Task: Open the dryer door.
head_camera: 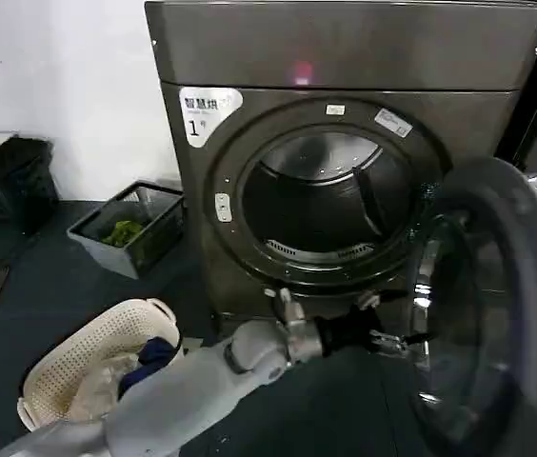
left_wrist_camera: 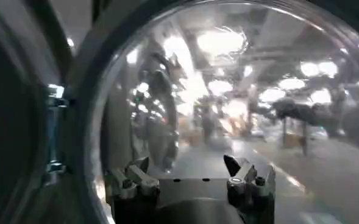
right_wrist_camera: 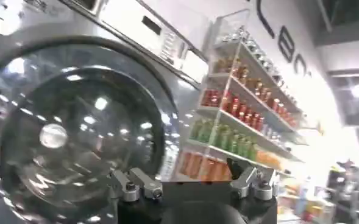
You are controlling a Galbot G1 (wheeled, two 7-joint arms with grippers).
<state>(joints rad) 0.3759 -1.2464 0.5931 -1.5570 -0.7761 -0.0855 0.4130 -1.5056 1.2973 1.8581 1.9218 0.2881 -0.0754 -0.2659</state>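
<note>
The left arm [head_camera: 202, 381] reaches forward and across from the lower left, wrist level, its gripper [left_wrist_camera: 190, 176] with jaws spread apart. The right gripper [right_wrist_camera: 194, 181] likewise has jaws parted.

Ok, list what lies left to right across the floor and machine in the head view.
Laundry basket → grey bin → drum opening → dryer door, swung open at the right.

dryer body [head_camera: 345, 48]: dark grey-brown metal, pink glow at 12 o'clock
dryer door [head_camera: 497, 314]: grey rim, clear glass
sticker [head_camera: 209, 109]: white, black print, at 10 o'clock of the opening
laundry basket [head_camera: 88, 367]: cream lattice, blue cloth inside
bin [head_camera: 130, 228]: grey, green contents
left arm [head_camera: 192, 381]: pale grey
floor [head_camera: 49, 286]: dark
</note>
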